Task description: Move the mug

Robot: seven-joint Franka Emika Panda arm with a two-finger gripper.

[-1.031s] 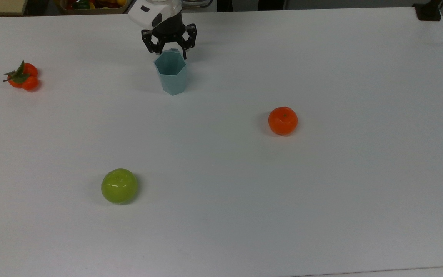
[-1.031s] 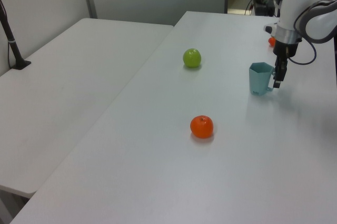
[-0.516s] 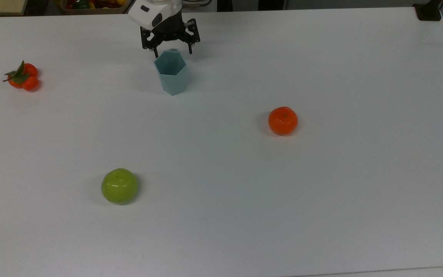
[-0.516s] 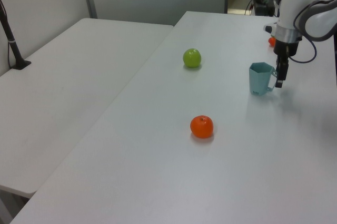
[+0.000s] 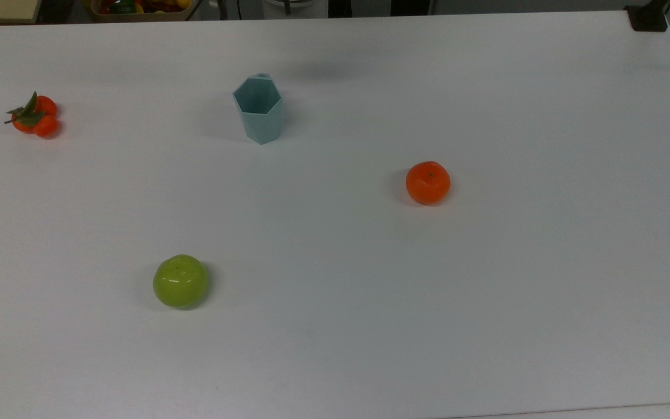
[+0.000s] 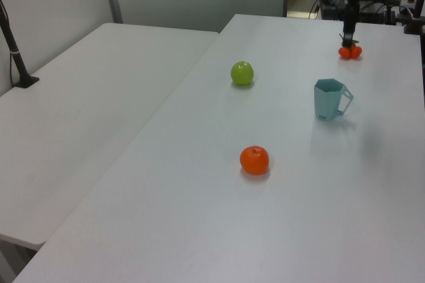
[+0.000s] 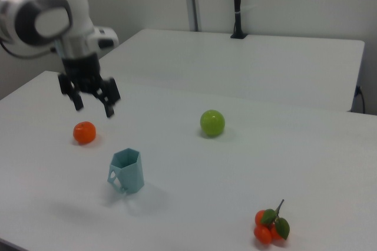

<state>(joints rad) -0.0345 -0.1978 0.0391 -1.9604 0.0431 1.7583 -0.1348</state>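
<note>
Change: a second ago the gripper (image 7: pixel 91 101) sat low at the mug's handle; half a second ago its fingers had spread; now it hangs high above the table, well apart from the mug (image 5: pixel 258 110).
Mug's place: it stands in the same spot on the white table (image 5: pixel 486 302) as in the earlier top views, upright, open mouth up, free of any grip.
Meaning for the task: judging by this, the mug has been set down and let go, so the move looks finished, or the arm is pulling back from it; the pictures alone do not settle which.
Gripper state: its two fingers are spread apart with nothing between them, plain in the right view.
Arm pose: in the right view the white wrist points straight down, with the gripper up and to the right view's left of the mug; in the left view the gripper (image 6: pixel 348 33) hangs beyond the mug, in front of the far tangerine cluster.
Handle: a small side loop (image 6: pixel 346 101) on the left view's right of the mug.
Round orange (image 5: pixel 428 183): well apart from the mug, toward the top view's lower right.
Green apple (image 5: pixel 180 281): well apart from the mug, toward the top view's lower left.
Tangerine cluster with leaves (image 5: pixel 34 114): well apart from the mug, toward the top view's left.
</note>
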